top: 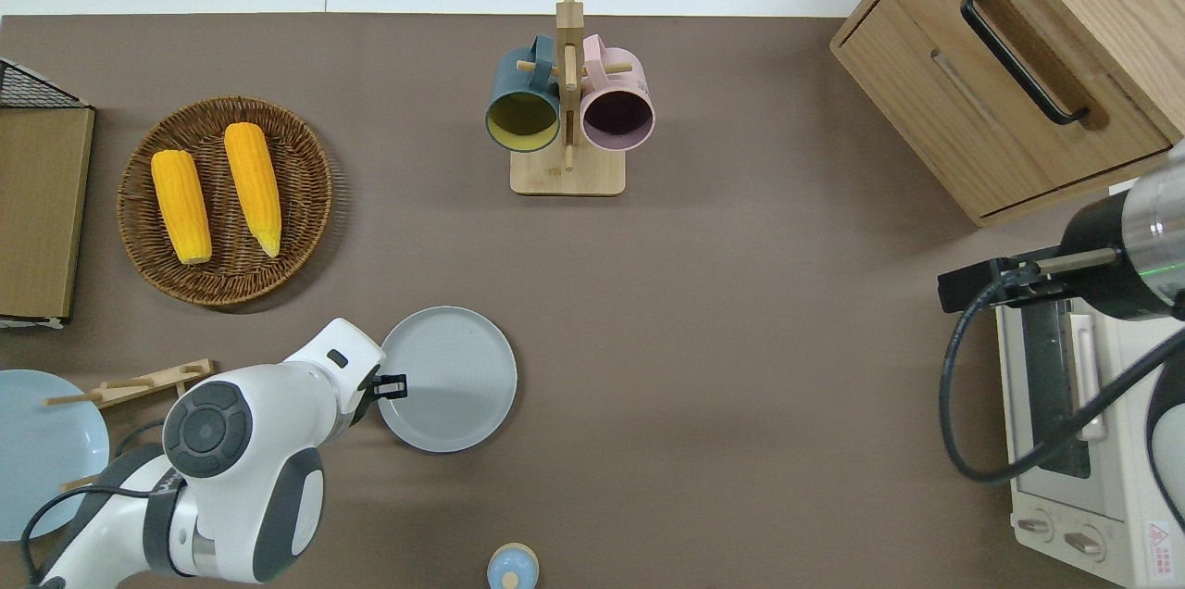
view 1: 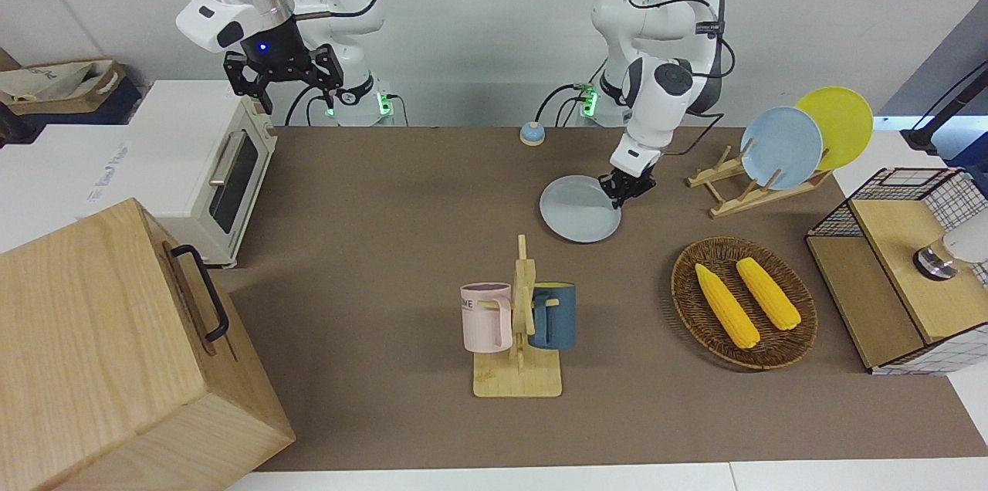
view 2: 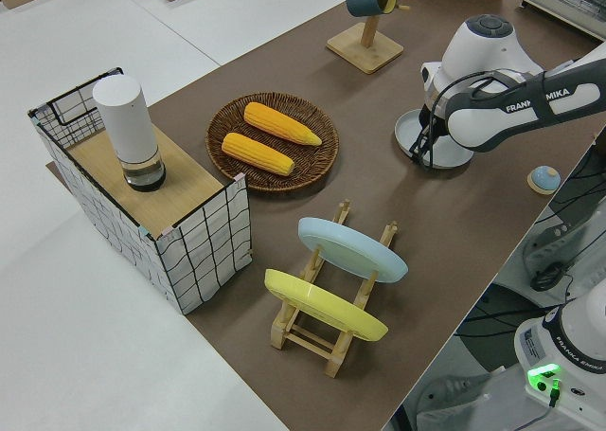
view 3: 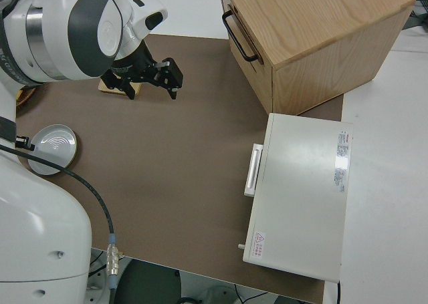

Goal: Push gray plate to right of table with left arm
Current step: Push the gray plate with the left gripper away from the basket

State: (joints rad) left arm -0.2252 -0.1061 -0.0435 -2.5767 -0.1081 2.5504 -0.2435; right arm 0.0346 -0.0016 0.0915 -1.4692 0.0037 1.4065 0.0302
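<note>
Left gripper (top: pixel 389 384): touching the rim of the round pale gray plate (top: pixel 454 376); fingers shut on it.
Right arm: parked.

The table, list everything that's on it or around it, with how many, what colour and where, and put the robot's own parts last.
table: one, brown, under everything.
gray plate: one, pale gray, flat on the table, nearer the robots than the basket.
basket: one, brown wicker, toward the left arm's end.
corn cobs: two, yellow, in the basket.
mug rack: one, light wood, farther from the robots than the gray plate.
mugs: two, dark teal and pink, hanging on the rack.
plate rack: one, wood, holding a sky-blue plate and a yellow plate.
wooden box: one, right arm's end.
toaster oven: one, white, beside the box.
left gripper: black, at the gray plate's rim.
right gripper: black, open, parked.
</note>
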